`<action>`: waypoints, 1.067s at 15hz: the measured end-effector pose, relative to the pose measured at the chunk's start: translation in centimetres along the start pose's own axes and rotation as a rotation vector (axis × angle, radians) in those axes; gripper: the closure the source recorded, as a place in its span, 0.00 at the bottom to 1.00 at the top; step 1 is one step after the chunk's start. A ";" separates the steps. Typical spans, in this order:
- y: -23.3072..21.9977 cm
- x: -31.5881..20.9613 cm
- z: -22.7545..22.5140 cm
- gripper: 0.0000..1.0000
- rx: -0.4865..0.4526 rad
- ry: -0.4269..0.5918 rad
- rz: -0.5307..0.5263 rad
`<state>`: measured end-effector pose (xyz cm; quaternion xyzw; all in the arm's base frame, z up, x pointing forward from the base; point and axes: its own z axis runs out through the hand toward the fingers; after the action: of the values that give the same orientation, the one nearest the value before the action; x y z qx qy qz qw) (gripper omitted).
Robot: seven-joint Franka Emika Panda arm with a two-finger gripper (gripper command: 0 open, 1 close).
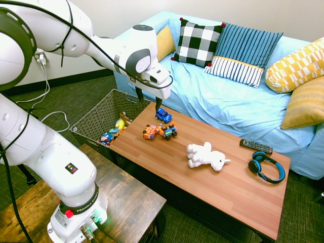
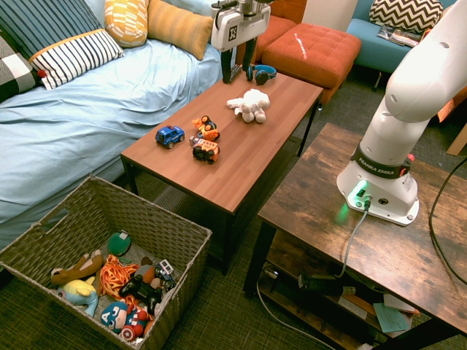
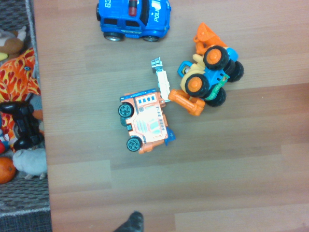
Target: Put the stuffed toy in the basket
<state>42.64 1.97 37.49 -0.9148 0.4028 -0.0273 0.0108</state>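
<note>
The gripper (image 1: 158,104) is shown pointing straight down with its fingers spread and nothing between them, held above the end of the coffee table (image 2: 241,164) that lies nearest the basket (image 2: 164,295). In the wrist view only the toy cars are seen on the table beneath it: a blue police car (image 3: 133,18), an orange fire truck (image 3: 145,123) and an orange-and-blue tractor (image 3: 210,77).

The stuffed toy (image 1: 205,156) lies well apart from the gripper, near the middle of the table and toward the end where the headphones (image 1: 267,167) and the remote control (image 1: 255,146) rest by the sofa-side edge. It is seen as a small white plush animal on its side, with stubby rounded legs and a small horn; it is judged soft and compressible, with no firm edge to close on.

Several risks are judged from this arrangement. The toy cars may be taken for the target, since they sit directly below the hand. A grasp on a leg alone may let the plush slip or dangle. A low sweep across the table may knock the cars off the edge. The basket stands on the floor beyond the table end and already holds other toys; an early release may drop the plush on its rim or outside it.
</note>
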 end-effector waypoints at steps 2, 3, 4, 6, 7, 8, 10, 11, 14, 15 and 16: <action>-0.1 0.1 0.1 0.00 -0.007 -0.003 0.002; -0.2 0.6 0.0 0.00 -0.006 0.007 0.014; -0.4 1.4 -0.3 0.00 0.004 0.026 0.038; -0.4 4.2 -1.1 0.00 0.018 0.047 0.105; -0.1 6.3 -1.2 0.00 0.025 0.058 0.156; 0.6 8.5 -1.1 0.00 0.029 0.067 0.214; 2.7 13.8 0.3 0.00 0.034 0.077 0.350; 3.8 16.2 1.2 0.00 0.031 0.079 0.417; 7.1 22.2 4.8 0.00 -0.004 0.061 0.614; 8.2 23.5 6.1 0.00 -0.023 0.055 0.672; 9.3 24.4 7.5 0.00 -0.046 0.051 0.725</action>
<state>52.68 -22.27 30.61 -0.7117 0.7015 -0.0353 -0.0109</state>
